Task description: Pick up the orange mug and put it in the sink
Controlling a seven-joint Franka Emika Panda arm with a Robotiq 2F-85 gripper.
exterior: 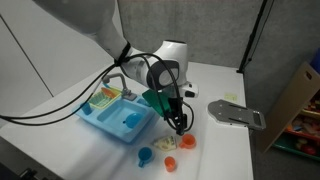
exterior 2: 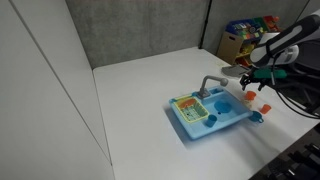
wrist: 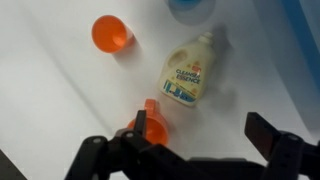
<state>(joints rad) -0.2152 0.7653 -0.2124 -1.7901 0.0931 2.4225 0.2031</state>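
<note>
Gripper (exterior: 178, 125) spread wide above the toys

Hangs over the white table (exterior: 228, 150), jaws far apart, gripping nothing. From the left in an exterior view: sink (exterior: 108, 131), blue mug (exterior: 145, 155) just beside its corner, small pale orange piece (exterior: 168, 163), then orange mug (exterior: 187, 143) on the table, outside the sink, near the fingers. Wrist view: orange mug by the left finger, cream bottle (wrist: 190, 75) to its upper right.

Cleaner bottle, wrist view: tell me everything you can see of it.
The cleaner bottle is a small cream-yellow toy bottle, plastic by its look. Its body narrows to a neck at the end farther from the gripper. The label on its front has blue print reading "Cleanse Essence" and a blue band near the base. It lies flat on the white table, label up and slightly diagonal in the view. Nothing lies on it and it is not gripped.
</note>
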